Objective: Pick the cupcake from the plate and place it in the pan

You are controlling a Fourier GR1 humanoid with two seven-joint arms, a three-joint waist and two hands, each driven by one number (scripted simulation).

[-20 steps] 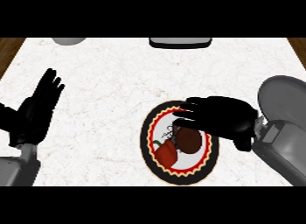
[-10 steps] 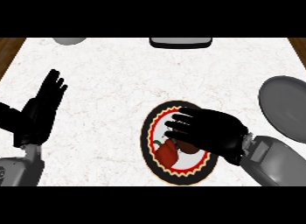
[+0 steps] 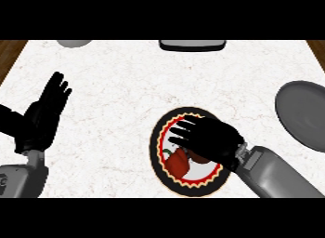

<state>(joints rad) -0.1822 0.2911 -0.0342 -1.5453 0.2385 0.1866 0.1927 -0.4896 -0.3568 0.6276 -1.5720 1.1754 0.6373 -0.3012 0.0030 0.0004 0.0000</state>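
Here the right hand (image 3: 210,139) lies directly over the plate (image 3: 159,135), palm down, its fingers pointing toward the view's left and bent downward over the cupcake (image 3: 181,161). The cupcake sits on the plate beneath and just below the fingertips, so the hand is above it rather than beside it; only a brown portion shows past the palm's lower edge. Whether the fingers already touch or enclose the cupcake cannot be told, since the palm hides the contact. The cupcake's shape and any long axis are likewise concealed. The pan (image 3: 309,114) lies to the right of the plate, well apart from it, on the same side as the right forearm; its handle is cut off at the view's right edge. The right hand is plainly the nearer one to both cupcake and pan. The left hand (image 3: 38,116) rests open at the view's left, fingers up, holding nothing.
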